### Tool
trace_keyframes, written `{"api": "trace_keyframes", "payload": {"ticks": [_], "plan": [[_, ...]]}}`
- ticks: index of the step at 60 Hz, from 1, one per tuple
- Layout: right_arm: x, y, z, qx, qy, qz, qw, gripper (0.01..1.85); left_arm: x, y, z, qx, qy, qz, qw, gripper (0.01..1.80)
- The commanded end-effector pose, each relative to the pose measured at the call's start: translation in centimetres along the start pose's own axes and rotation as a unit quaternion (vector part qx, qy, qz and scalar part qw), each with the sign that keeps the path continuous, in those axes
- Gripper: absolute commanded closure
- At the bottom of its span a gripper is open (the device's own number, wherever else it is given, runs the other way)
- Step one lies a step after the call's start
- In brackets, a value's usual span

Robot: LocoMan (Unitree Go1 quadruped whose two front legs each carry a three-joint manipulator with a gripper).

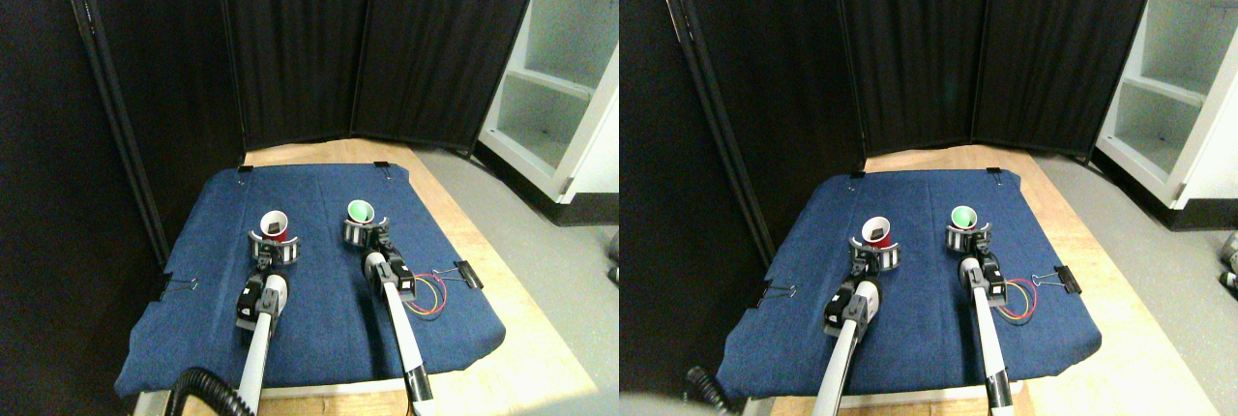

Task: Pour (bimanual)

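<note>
A red cup point(276, 225) with a white inside stands on the blue cloth point(319, 339), tilted a little toward me, with something dark inside it. My left gripper point(274, 248) wraps its pale curved fingers around the cup's base. To its right a green cup point(361, 211) stands upright. My right gripper point(364, 232) holds that cup the same way, its fingers closed round the lower part. The two cups are about a hand's width apart.
The blue cloth is clipped to a wooden board point(503, 339) with black binder clips point(467, 274). Coloured wires point(430, 298) loop beside my right arm. Black folding screens point(377, 48) close off the back and left. A white shelf unit point(561, 87) stands at the right.
</note>
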Motion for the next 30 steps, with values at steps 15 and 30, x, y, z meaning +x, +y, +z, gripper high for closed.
{"api": "trace_keyframes", "payload": {"ticks": [15, 30], "plan": [[0.9, 0.2, -0.5, -0.012, 0.003, 0.008, 1.000, 0.77, 0.6, 0.2, 0.7, -0.003, -0.016, -0.013, 1.000, 0.66], [1.2, -0.1, -0.5, -0.021, -0.002, 0.003, 1.000, 0.71, 1.4, 0.3, 1.0, 0.000, -0.016, -0.009, 1.000, 0.64]]}}
